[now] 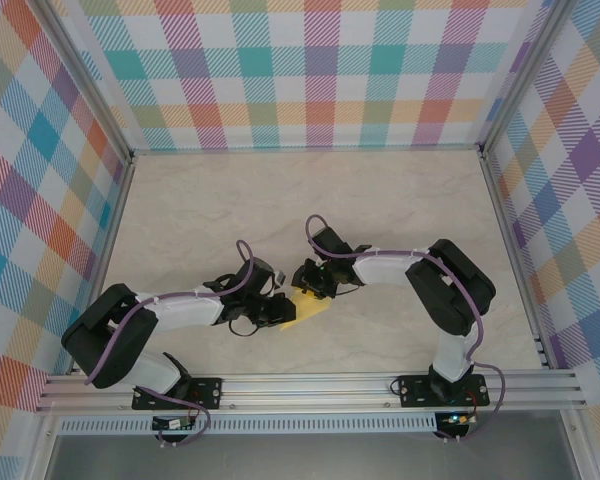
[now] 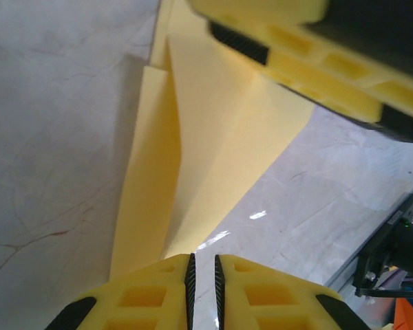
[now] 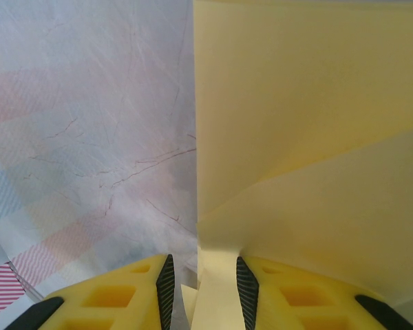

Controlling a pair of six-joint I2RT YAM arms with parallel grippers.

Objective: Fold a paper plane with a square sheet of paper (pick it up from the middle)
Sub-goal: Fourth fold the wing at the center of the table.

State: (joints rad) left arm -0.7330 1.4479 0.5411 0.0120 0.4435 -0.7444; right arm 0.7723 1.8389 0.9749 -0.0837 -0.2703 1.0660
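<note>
1. One paper sheet (image 1: 312, 310), 2 grippers, 1 table (image 1: 230, 200).
2. Sheet: plain yellow, creased into a wedge w/ overlapping flaps; on table, front-centre, btwn both grippers.
3. Left gripper (image 2: 203, 268): jaws nearly together at sheet's tip; can't tell if pinching.
4. Right gripper (image 3: 204, 278): jaws part-spread, paper fold btwn them; can't tell if gripped.

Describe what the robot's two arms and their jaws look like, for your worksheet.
The left arm and right arm match: white rounded links, black joints, a purple cable looped along each, black base plates bolted to a silver rail. The jaws are yellow plastic blocks with rectangular cut-outs, and black ribbed pads line their inner faces.
</note>
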